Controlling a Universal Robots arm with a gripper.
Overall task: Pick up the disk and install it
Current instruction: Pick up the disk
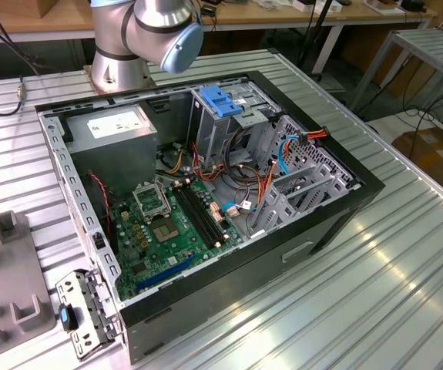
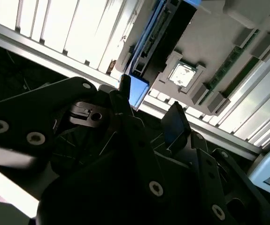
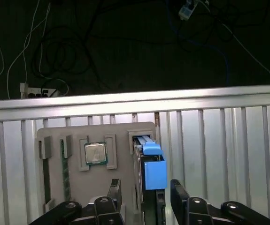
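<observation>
Two dark fingers [image 3: 116,194] of the gripper [image 3: 146,190] stood about half open in the first wrist view, one on each side of the disk [image 3: 152,164]. The disk stood on edge in a slot at one end of a grey holder plate [image 3: 123,131], its blue plastic side facing the camera. A strip of the plate showed between one finger and the disk. The other finger stood just beside the blue side, and I could not tell whether it touched. Nothing was gripped.

On the same holder plate, a square chip [image 3: 96,153] sat in a frame near the middle, just beside the disk's slot. A green memory stick [image 3: 65,171] lay in a groove on the far side of the chip from the disk. The plate rested on a ribbed metal table [image 3: 219,154].

In the second wrist view the gripper [image 2: 150,101] hung close over the plate, its fingertips flanking the blue end of the disk [image 2: 172,28], with the chip [image 2: 181,75] near by.

In the exterior view a corner of the holder plate [image 1: 9,289] lay beside an open computer case [image 1: 206,193] on the table [image 1: 321,308]. The base of the arm [image 1: 148,31] rose beyond the case from the plate.
</observation>
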